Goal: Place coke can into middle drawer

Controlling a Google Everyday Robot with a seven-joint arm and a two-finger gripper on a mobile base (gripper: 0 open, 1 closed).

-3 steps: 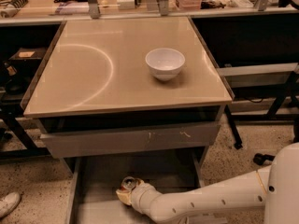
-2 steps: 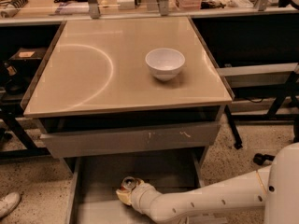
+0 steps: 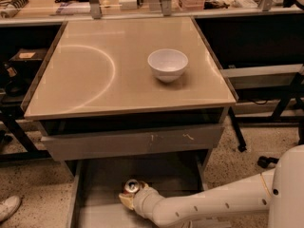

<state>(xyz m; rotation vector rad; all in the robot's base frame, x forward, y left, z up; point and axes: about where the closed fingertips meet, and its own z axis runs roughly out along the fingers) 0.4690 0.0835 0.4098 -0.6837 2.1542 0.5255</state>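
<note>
The coke can (image 3: pixel 131 186) stands upright inside the middle drawer (image 3: pixel 97 186); I see its silver top with the pull tab and little of its red side. The drawer is pulled out below the cabinet, wide and grey with low side walls. My gripper (image 3: pixel 130 194) reaches in from the right on a white arm and is opening around the can, its pale fingers (image 3: pixel 125 202) on either side of it. The can is low, at or just above the drawer floor, near the drawer's middle.
A white bowl (image 3: pixel 167 64) sits on the tan cabinet top (image 3: pixel 95 75). The grey drawer with pale scratch marks (image 3: pixel 133 141) above is slightly open and overhangs the back of the middle drawer. A shoe (image 3: pixel 8 207) is on the floor at left. Dark table legs stand at right.
</note>
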